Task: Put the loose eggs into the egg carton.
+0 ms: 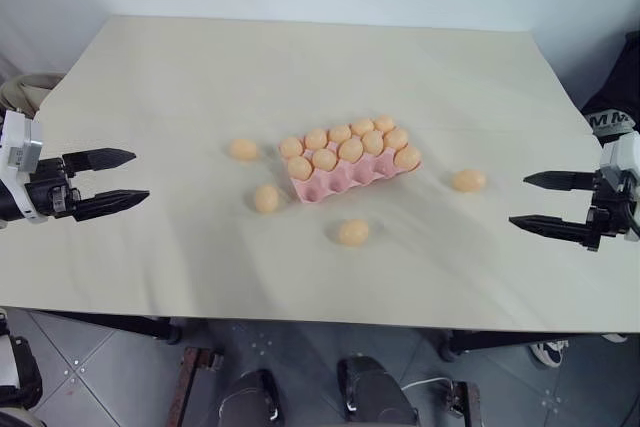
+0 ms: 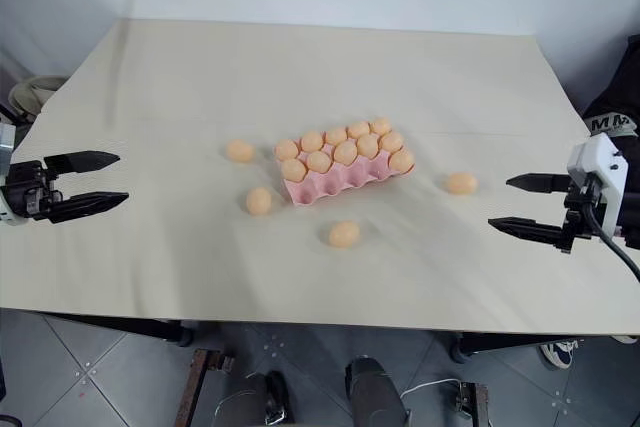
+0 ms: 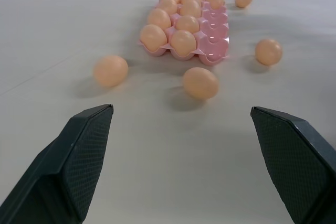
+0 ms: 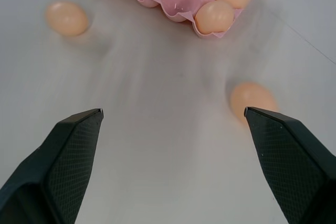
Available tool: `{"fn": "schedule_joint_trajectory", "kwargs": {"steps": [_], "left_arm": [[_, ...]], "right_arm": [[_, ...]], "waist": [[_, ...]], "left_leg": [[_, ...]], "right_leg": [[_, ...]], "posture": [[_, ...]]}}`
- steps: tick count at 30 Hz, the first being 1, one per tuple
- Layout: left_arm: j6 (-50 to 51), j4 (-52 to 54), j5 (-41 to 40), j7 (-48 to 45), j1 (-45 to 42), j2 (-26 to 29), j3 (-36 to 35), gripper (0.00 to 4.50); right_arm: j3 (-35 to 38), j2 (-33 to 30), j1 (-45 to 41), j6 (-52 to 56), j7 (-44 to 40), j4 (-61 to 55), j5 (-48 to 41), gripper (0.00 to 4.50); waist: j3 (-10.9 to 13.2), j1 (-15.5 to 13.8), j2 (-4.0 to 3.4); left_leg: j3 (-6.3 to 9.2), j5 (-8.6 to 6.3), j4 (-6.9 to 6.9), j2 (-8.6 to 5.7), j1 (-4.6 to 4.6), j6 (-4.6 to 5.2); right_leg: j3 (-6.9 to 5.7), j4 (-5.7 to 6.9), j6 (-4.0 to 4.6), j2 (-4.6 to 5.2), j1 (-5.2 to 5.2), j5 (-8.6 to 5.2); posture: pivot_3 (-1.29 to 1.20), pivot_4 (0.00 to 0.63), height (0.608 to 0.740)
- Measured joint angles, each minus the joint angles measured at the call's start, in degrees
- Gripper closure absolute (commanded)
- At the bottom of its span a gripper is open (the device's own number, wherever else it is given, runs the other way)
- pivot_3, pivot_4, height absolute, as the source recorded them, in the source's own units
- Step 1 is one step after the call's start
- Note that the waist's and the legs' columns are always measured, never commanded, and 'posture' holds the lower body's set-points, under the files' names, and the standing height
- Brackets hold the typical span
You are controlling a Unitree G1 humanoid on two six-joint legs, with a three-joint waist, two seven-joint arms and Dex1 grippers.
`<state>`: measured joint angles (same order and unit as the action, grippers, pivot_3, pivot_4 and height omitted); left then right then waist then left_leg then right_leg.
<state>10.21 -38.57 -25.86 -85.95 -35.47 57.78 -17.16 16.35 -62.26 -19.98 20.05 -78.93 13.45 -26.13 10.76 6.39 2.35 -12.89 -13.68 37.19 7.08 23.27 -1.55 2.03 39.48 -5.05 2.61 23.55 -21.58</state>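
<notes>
Black grippers [image 1: 107, 183] [image 1: 545, 203] wide, inward-pointing

Readable text: one marking, white capital letters "MM" [image 1: 611, 122], in the left eye view; the same marking shows in the right eye view.
Carrier: a black object [image 1: 612, 97] beyond the table edge, at about 3 o'clock from the egg carton [image 1: 352, 169].
Legibility: the two letters are clear; whether more characters follow cannot be told.
Egg carton: no lettering legible on it.
Loose eggs [image 1: 352, 232]: no stamps or numbers legible.
Table [image 1: 200, 67]: no labels or signs legible.
</notes>
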Motion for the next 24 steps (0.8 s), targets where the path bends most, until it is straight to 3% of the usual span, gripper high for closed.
{"fn": "schedule_joint_trajectory", "kwargs": {"steps": [5,11,24], "left_arm": [[-3.85,-0.67,0.37,1.48,-0.47,-0.96,0.00,0.02],[-0.61,-0.59,0.89,0.97,-0.68,-0.91,1.97,0.02],[-1.95,-3.18,-1.08,-0.09,-2.48,-2.05,1.34,0.02]], "right_arm": [[0.00,0.30,0.01,0.01,0.71,-0.42,-0.45,0.00],[0.05,0.63,0.77,1.84,2.90,-2.89,-1.18,0.00],[3.14,2.49,4.90,13.29,14.92,-17.89,-5.57,0.00]], "waist": [[0.00,0.04,0.00],[0.00,0.00,0.00],[0.00,-0.11,0.01]], "left_leg": [[0.00,0.00,0.02,0.01,0.00,0.00],[0.00,0.00,0.02,0.01,0.00,0.00],[0.06,0.00,0.00,0.00,0.01,0.00]], "right_leg": [[0.01,0.00,0.00,0.00,0.00,0.00],[0.01,0.01,0.00,-0.02,0.00,0.00],[-0.01,-0.01,0.00,0.00,-0.02,0.00]], "posture": [[0.00,0.150,0.740],[0.00,0.150,0.740],[0.00,0.150,0.740]]}}
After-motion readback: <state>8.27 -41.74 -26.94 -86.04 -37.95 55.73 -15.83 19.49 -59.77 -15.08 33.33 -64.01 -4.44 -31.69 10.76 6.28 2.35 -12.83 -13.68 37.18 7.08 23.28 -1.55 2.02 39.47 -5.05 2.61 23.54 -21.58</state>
